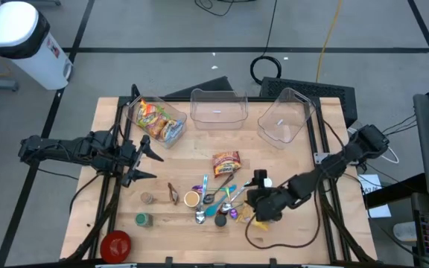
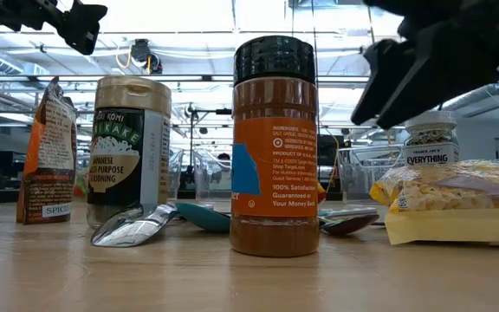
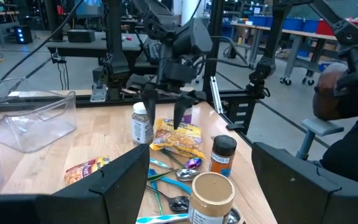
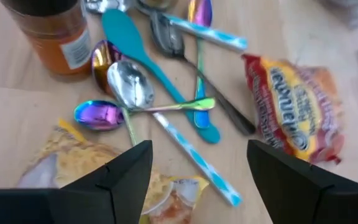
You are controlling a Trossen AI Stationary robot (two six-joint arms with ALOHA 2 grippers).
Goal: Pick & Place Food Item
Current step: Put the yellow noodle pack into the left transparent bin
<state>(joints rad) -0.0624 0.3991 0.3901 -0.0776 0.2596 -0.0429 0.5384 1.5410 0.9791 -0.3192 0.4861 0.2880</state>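
- While its two dark fingers stand apart with nothing between them, the right gripper [image 1: 262, 214] hangs just above the yellow food packet [image 4: 107, 180] near the table's front right.
- Beside that packet lies a cluster of spoons [image 4: 166, 93], some iridescent, some teal, with an orange spice jar [image 2: 275, 147] close by.
- A red snack packet [image 1: 226, 163] lies flat on the wood just beyond the spoons, towards the table's middle.
- Well apart, the left gripper [image 1: 149, 158] hovers over the table's left half, its fingers also spread and empty.
- At the far edge stand three clear bins [image 1: 218, 109]; the leftmost holds colourful packets.
- The wooden table [image 1: 311, 231] also carries a red lid [image 1: 115, 243] at its front left corner.
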